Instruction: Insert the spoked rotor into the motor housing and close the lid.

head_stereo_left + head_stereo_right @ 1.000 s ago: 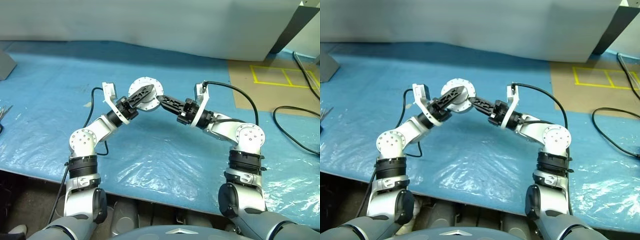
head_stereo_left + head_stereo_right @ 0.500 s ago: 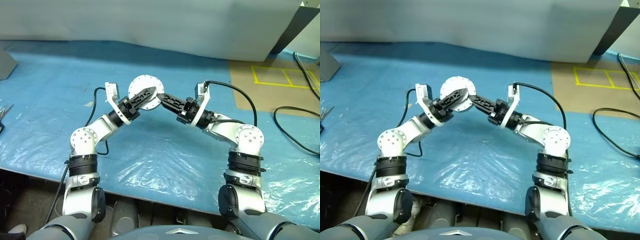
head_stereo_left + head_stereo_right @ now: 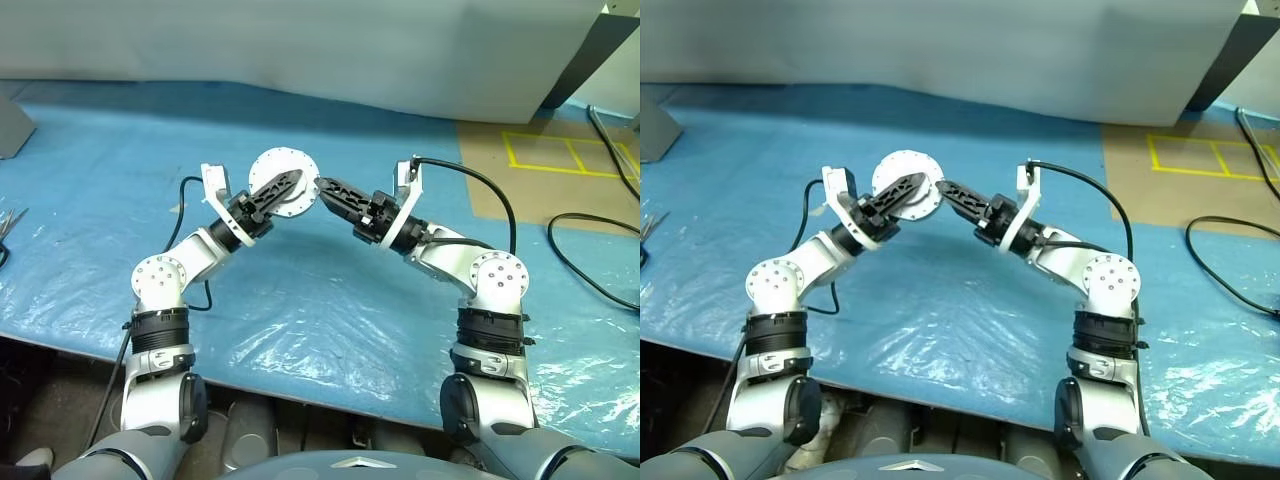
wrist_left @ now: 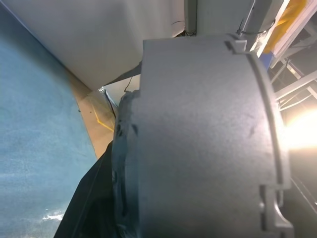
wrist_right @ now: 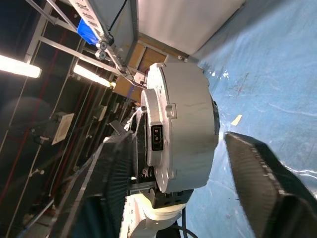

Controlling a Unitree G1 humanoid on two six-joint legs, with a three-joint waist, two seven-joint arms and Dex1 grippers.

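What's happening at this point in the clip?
The robot holds the round grey motor housing up above the blue-covered table, between its two arms. The left gripper is clamped on it. The right gripper sits at the housing's edge with its fingers spread apart and clear of the casing, so the left one carries it alone.

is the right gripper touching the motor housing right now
Apart. In the right wrist view the right gripper stands open, with the closed motor housing between its fingers and blue table cover showing in the gap. The left gripper holds it.
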